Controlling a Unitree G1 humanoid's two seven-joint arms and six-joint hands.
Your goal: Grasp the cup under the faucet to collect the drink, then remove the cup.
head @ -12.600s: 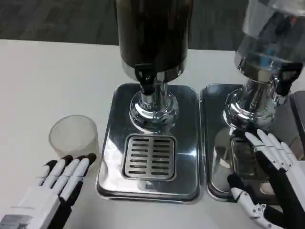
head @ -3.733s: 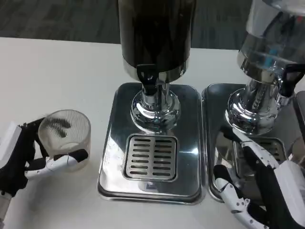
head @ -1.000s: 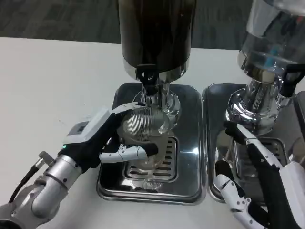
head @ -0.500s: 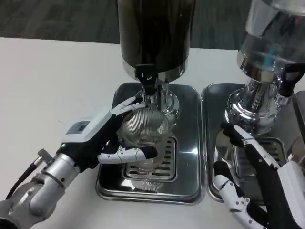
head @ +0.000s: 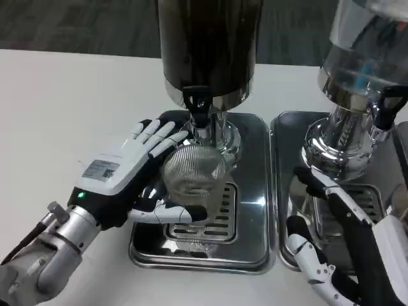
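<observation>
The clear ribbed cup [head: 194, 175] stands upright on the grate of the left drip tray [head: 245, 210], right below the black faucet [head: 196, 105] of the dark dispenser [head: 207, 44]. My left hand [head: 124, 172] lies against the cup's left side. Its fingers [head: 156, 135] are straight and spread beside the rim, no longer wrapped behind it, and its thumb [head: 167, 213] lies across the cup's lower front. No liquid shows in the cup. My right hand [head: 341, 245] hangs open over the right drip tray, fingers apart and holding nothing.
A second dispenser [head: 363, 70] with a clear tank and its own black tap [head: 386, 108] stands at the right on a second steel tray [head: 280, 191]. White table [head: 70, 108] stretches to the left of the trays.
My left hand's fingers have straightened and spread out from behind the cup to its left side. The cup has moved from the table onto the grate under the faucet. The right hand has barely moved.
</observation>
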